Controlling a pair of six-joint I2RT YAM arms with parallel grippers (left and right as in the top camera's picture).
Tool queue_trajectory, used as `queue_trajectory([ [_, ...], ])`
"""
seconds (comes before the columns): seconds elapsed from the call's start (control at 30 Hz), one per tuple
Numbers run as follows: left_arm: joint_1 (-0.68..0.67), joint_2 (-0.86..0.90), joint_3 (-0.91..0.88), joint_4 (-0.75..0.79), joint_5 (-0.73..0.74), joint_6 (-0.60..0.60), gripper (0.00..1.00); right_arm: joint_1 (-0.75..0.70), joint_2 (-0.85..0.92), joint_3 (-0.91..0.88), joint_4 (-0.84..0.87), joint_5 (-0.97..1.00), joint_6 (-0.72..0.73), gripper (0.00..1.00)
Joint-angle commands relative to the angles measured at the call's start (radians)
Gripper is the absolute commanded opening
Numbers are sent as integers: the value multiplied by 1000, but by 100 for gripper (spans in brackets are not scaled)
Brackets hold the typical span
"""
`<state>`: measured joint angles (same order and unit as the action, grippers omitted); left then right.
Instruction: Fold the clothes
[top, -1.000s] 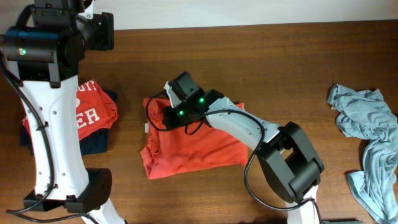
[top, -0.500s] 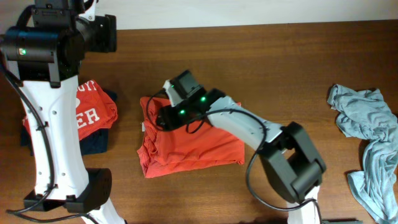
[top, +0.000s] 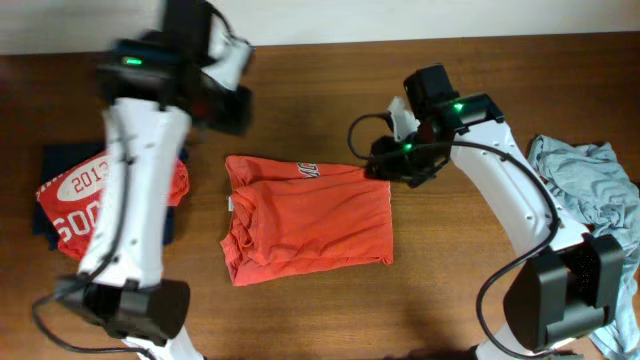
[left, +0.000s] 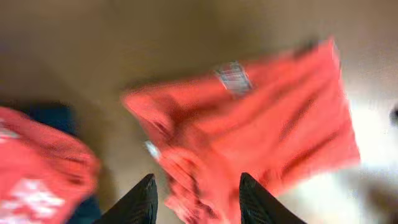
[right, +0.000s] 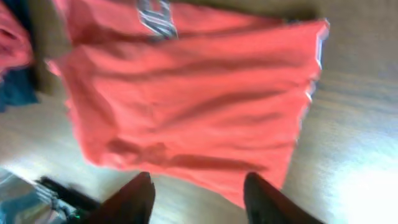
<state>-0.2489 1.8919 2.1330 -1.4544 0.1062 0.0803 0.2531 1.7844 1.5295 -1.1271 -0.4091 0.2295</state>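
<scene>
Leftward, "2013" on orange-red T-shirt (top: 70, 200)

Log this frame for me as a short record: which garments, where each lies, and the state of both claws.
centre: orange-red T-shirt, partly folded, lying flat
left: folded SOCCER shirt on top of a navy shirt
right edge: pale grey-blue shirt, crumpled, not folded
left claw: open, holding nothing
right claw: open, holding nothing, near the centre shirt's upper right corner
</scene>
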Motion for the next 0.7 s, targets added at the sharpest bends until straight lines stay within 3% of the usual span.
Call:
queue_trajectory([
  [0.0, -85, -2, -285, 115, 48, -8, 39, 4, 42, -61, 6, 111, -77, 31],
  [0.13, -129, -2, -506, 245, 48, -8, 38, 5, 93, -145, 47, 130, -80, 18],
  [0.3, -149, -2, -713, 336, 57, -14, 37, 19, 152, -217, 106, 108, -103, 10],
  [0.37, -146, -2, -771, 366, 27, -85, 37, 23, 157, -232, 136, 108, -104, 10],
  [0.53, -98, -2, -868, 380, -142, -420, 38, 22, 159, -274, 220, 108, -102, 12],
  [0.67, -24, -2, -895, 369, -157, -462, 38, 21, 171, -286, 217, 161, -90, 13],
])
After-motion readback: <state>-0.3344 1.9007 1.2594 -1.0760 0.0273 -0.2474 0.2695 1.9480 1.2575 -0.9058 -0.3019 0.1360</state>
